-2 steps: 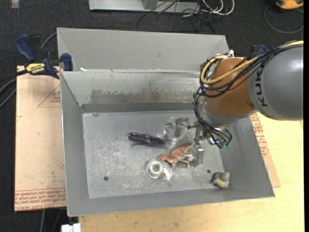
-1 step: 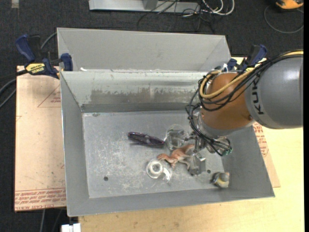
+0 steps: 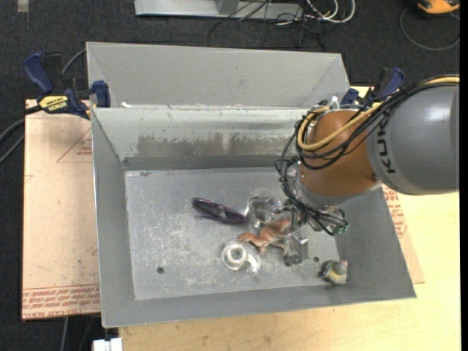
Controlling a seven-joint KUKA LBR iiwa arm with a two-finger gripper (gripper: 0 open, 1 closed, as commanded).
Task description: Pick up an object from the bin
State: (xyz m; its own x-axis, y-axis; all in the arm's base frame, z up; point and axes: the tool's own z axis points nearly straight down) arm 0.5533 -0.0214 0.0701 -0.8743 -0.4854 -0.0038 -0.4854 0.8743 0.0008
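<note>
Jaws are down just beside a copper-pink crumpled metal piece (image 3: pixel 267 232); spread or pressed together, I cannot tell; the clear round plastic ring (image 3: pixel 238 256) near them may snag, spoiling any grip.

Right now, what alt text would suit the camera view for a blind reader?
A robot arm with an orange wrist cover reaches from the right down into a grey metal bin, its end low over a small heap: a coppery piece, a clear round ring, a dark purple stick. A yellowish lump lies apart, lower right.
</note>
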